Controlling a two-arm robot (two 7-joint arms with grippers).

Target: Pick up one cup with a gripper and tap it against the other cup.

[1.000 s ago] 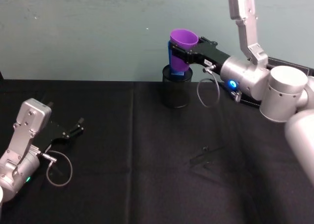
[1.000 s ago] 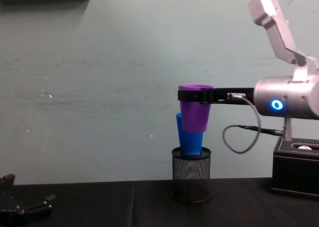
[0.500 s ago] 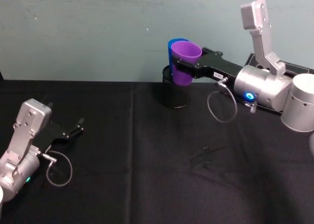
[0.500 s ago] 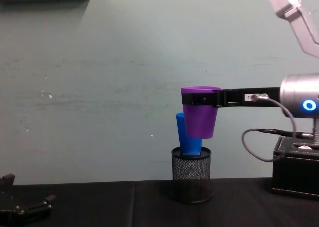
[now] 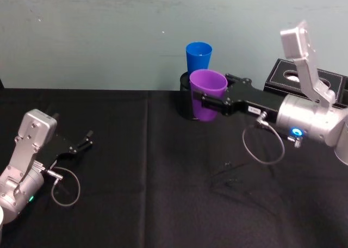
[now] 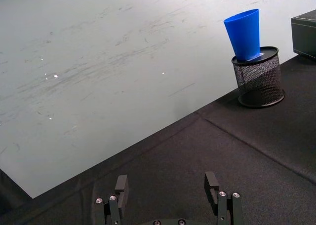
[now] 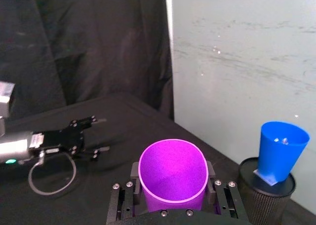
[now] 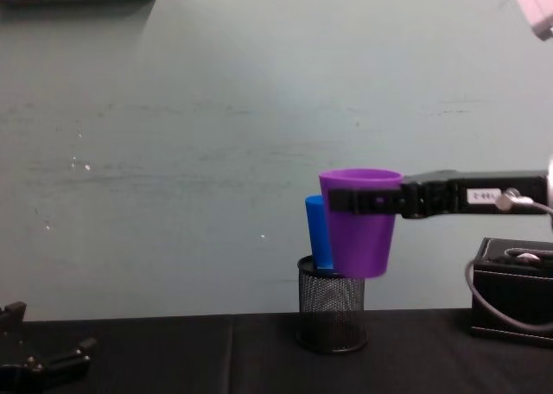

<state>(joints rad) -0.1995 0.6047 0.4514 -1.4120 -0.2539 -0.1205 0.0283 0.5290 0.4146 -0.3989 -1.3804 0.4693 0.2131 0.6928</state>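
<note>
My right gripper [image 5: 208, 103] is shut on the purple cup [image 5: 207, 94], clamping it just below the rim and holding it upright in the air. The right wrist view looks down into the purple cup [image 7: 173, 173], which is empty. The blue cup [image 5: 198, 56] stands upright on an upturned black wire-mesh pen holder [image 8: 332, 316] at the back of the table. The purple cup [image 8: 361, 230] hangs in front of the blue cup [image 8: 318, 234], closer to me, with a gap between them. My left gripper [image 6: 168, 195] is held open above the table at the near left.
A black box [image 5: 288, 74] sits at the back right beside the pen holder [image 6: 258, 77]. A black cloth [image 5: 163, 193] covers the table and a pale green wall [image 8: 173, 152] rises right behind it. The left gripper [image 5: 87, 139] lies far from the cups.
My right gripper has pulled the purple cup back from the blue cup, toward me and downward. The blue cup now stands uncovered. The left arm has not moved.
</note>
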